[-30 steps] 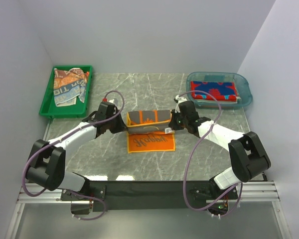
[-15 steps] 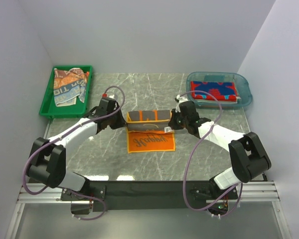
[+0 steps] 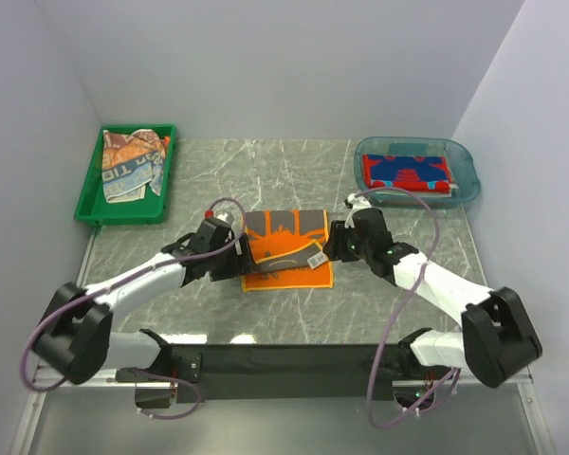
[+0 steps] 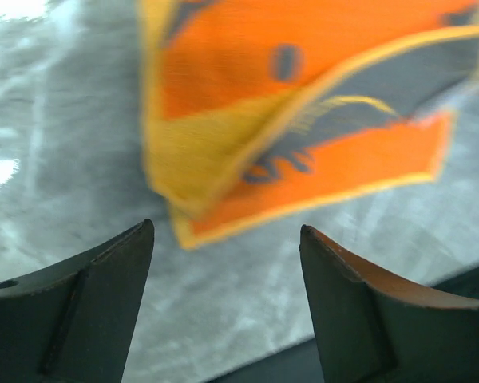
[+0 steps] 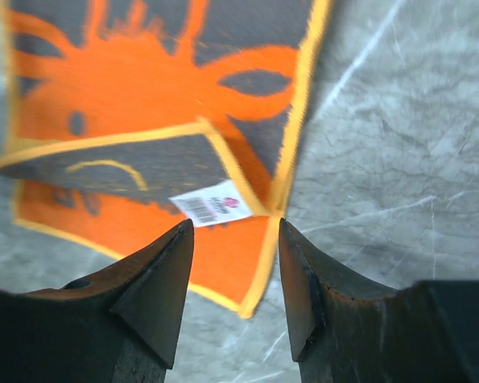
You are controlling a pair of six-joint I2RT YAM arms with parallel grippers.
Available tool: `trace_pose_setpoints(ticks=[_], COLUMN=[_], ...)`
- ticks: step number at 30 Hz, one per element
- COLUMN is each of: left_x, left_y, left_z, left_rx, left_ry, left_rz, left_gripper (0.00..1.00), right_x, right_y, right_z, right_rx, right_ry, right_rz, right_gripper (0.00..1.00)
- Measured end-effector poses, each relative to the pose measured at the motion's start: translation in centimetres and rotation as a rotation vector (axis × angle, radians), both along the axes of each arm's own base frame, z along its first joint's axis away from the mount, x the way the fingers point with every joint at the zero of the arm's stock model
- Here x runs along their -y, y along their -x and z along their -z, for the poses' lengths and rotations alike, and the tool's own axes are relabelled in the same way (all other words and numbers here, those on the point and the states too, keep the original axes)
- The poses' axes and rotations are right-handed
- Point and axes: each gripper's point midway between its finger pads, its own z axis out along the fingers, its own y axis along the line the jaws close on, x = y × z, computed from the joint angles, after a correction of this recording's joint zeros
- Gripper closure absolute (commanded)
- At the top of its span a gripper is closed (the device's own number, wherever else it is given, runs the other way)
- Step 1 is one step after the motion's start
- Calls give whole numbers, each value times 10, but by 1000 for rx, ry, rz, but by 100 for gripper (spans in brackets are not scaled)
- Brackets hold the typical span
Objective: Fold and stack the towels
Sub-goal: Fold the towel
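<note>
The grey marble table point(image 3: 266, 171) carries a clear blue tub point(image 3: 467, 178) at far right with a red and blue towel point(image 3: 405, 172) inside. A green tray point(image 3: 119, 214) at far left holds crumpled towels point(image 3: 130, 166). In the middle lies the orange and grey towel point(image 3: 284, 248), folded over itself. The left gripper point(image 4: 223, 231) is at the towel's left edge, jaws wide apart and empty. The right gripper point(image 5: 233, 227) is at its right edge, jaws parted, gripping nothing.

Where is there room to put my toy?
Bare marble lies at the back, between the green plastic tray and the clear blue plastic tub, and in front of the orange-grey towel. The left tool and right tool crowd its sides.
</note>
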Motion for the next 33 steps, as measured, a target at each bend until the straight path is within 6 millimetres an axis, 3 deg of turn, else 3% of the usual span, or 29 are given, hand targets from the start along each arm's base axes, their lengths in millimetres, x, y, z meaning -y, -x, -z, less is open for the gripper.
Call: trace_pose_setpoints(ticks=[5,8,12,18,22,27,30,33], left_x=[6,1,-3,-5,-8,-11,-13,-17], left_y=[0,-6,-11,-16,-16,-15,-11,-6], left_z=[-44,-53,-40,-15,-13,-19,-22,-21], left_rx=[129,172,149,86,84,107,119,119], left_ry=[75,71,23,-48,-62,-54,-45,-44], left_rz=[-5,-36,-58,-73,-81,-88,-91,-92], left_gripper=[25,25,26,30,31,32,32,32], right_x=[-4,-13,-28,-43,-48,-54,-51,-44], right_y=[-6,-24,-53,-70,-62,-47,-29,-7], right_z=[-24,-33,-31,4,25,33,42,49], right_rx=[46,50,49,-28,-89,-117,-147,-178], right_ry=[-18,0,43,102,106,79,73,66], right_rz=[-7,-27,-79,-164,-224,-303,-334,-353], right_gripper=[46,46,46,46,54,70,80,81])
